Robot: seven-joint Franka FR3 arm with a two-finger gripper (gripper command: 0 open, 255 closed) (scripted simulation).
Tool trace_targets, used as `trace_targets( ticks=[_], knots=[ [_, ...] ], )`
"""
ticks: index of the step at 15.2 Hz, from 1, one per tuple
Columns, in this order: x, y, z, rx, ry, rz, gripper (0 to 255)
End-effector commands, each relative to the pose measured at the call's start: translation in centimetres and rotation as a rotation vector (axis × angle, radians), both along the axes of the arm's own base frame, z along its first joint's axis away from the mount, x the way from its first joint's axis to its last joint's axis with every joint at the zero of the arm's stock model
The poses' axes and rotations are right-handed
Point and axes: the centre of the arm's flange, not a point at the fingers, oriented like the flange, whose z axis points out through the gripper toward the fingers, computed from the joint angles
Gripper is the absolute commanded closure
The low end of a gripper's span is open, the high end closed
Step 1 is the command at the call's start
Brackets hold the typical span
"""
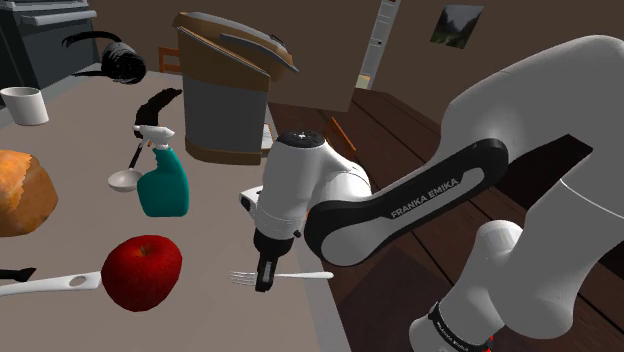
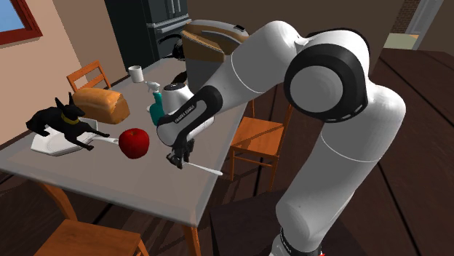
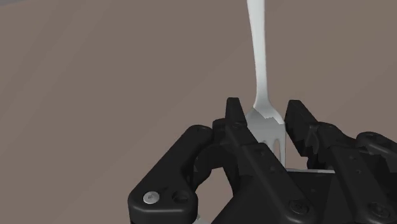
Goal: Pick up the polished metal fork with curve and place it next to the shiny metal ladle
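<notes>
One grey table (image 1: 220, 215) carries everything here, and I place the rest by the red apple (image 1: 142, 272) on its near side. Biggest is a grey bin (image 1: 225, 105) with a brown lid, well behind the apple at the far side. A tan bread loaf (image 1: 22, 192) sits behind the apple, toward the shoulder view's left. The teal spray bottle (image 1: 163, 185) stands upright just behind the apple. The shiny ladle (image 1: 124, 180) lies behind the apple too, its bowl just beside the bottle's base.

My gripper (image 3: 264, 109) is down at the tabletop, near the apple but apart from it, toward the shoulder view's right. Its fingers (image 3: 233, 113) stand a little apart with the neck of the metal fork (image 3: 257, 57) between them. A thin gap seems to remain on each side, though I cannot be sure the pads are off it. The fork points its tines toward the apple and its handle away, toward the table's edge.
</notes>
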Motion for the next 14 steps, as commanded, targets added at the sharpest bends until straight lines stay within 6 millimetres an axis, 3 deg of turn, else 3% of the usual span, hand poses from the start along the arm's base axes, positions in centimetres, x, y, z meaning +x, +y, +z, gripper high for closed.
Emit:
trace_targets(
  ticks=[1,8,14],
  knots=[
    [-0.3,0.2,-0.3,-0.002,0.006,0.005,255],
    [-0.3,0.2,-0.3,-0.002,0.006,0.005,255],
    [-0.3,0.2,2.9,-0.002,0.006,0.005,255]
  ],
)
